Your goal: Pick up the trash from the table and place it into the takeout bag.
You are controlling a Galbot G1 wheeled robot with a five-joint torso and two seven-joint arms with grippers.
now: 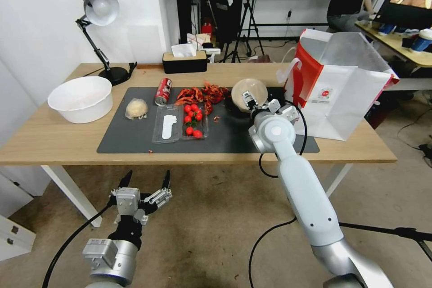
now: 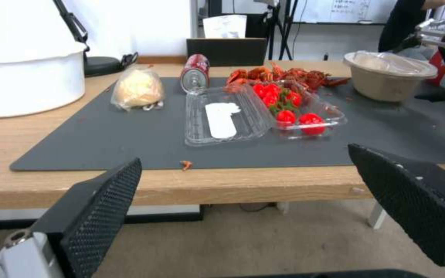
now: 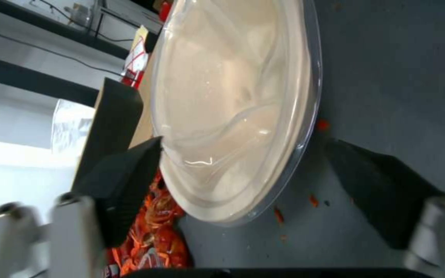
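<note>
- Bowl partly hidden behind right gripper in head view; round tan domed bowl with clear lid, sits on far right part of dark mat, rim cut off in right wrist view.
- Right gripper fingers spread wide, one each side of bowl; left one at the lid edge, contact hard to judge, other one apart.
- Takeout bag stands open at right end of table, just right of bowl; far side and foil lining only partly seen.
- Left gripper hangs low, near side of table edge, over the floor, fingers open, nothing between them.
- Red drink can lies on its side on far part of mat; wrapped beige lump just left of it.
- Clear hinged tray lies open mid-mat, small red tomatoes in right half.
- Red crayfish shells piled between can and bowl, touching tray's far edge; small red scraps scattered on mat.
- White basin on left of table, off mat.
- Desk lamp far left, black tissue box at far edge.
- Tan floor, white wall left, stands and cables behind.
</note>
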